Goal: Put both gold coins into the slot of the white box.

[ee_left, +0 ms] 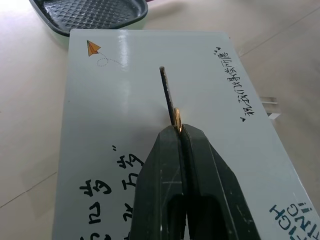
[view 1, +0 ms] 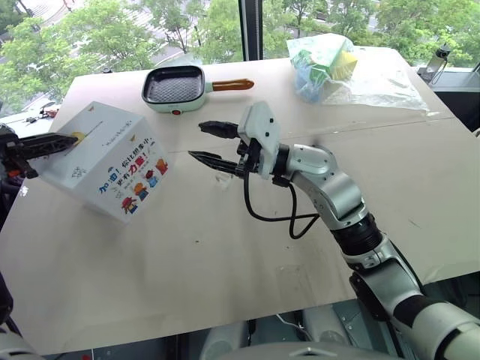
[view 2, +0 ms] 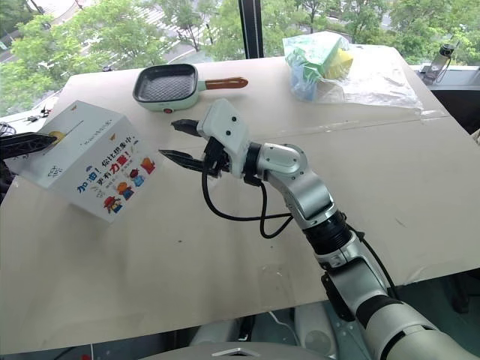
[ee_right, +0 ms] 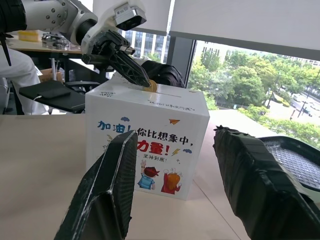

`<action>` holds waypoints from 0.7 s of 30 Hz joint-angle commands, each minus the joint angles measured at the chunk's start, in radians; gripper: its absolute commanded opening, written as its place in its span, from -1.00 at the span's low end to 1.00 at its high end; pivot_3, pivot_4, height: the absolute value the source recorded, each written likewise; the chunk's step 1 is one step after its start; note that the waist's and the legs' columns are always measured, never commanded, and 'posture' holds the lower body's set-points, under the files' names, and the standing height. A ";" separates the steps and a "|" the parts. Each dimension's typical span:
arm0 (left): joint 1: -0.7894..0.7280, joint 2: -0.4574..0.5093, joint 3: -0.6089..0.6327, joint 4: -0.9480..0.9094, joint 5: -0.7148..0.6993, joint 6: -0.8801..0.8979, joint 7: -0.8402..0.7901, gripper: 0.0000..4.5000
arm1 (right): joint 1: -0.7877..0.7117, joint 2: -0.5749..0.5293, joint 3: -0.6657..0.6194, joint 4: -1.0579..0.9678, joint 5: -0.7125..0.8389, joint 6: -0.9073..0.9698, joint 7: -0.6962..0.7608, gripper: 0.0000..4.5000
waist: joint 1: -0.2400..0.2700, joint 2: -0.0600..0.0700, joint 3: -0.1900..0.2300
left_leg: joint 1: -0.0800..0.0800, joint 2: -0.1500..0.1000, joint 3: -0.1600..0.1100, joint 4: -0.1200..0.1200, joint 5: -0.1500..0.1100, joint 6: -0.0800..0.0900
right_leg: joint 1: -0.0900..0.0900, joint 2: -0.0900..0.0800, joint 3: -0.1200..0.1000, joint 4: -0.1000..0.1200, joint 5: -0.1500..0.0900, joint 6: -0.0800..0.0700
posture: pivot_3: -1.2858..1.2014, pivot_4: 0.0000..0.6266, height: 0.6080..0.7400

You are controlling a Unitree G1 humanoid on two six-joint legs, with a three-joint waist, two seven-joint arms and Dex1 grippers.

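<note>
over the top face of the white box (view 1: 105, 154), the left pincer (ee_left: 178, 131) is clenched on a gold coin (ee_left: 177, 118), which is held on edge right at the near end of the dark slot (ee_left: 167, 90). the box is seen standing on the bench (view 1: 225, 247), near its left edge. the right pincer (view 1: 210, 142) is held released and empty above the bench, just beside the box's printed side. a pale green grill pan (view 1: 174, 88) lies farther back.
</note>
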 commanded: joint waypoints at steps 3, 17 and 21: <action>0.048 -0.013 -0.006 -0.037 0.034 -0.005 0.010 -0.76 | -0.003 0.009 -0.004 -0.042 -0.001 -0.020 -0.001 0.19 | 0.000 0.001 0.000 | 0.000 0.000 0.000 0.000 0.000 0.000 | 0.000 0.000 0.000 0.000 0.000 0.000 | 0.03 -0.52 0.71; 0.266 -0.147 0.354 -0.722 -0.319 0.289 0.145 0.13 | 0.167 -0.135 -0.156 -0.143 0.203 0.040 0.152 0.19 | 0.007 -0.003 -0.002 | -0.005 0.000 -0.004 0.002 0.000 0.000 | 0.000 -0.002 -0.002 -0.001 0.000 0.000 | 0.03 -0.52 0.71; 0.497 -0.353 0.410 -1.193 -0.410 0.370 0.384 0.13 | 0.332 -0.300 -0.200 -0.122 0.197 -0.009 0.250 0.19 | 0.017 -0.001 -0.002 | -0.007 -0.001 -0.004 0.003 -0.001 0.002 | 0.001 -0.005 -0.008 -0.005 0.000 0.001 | 0.03 -0.52 0.71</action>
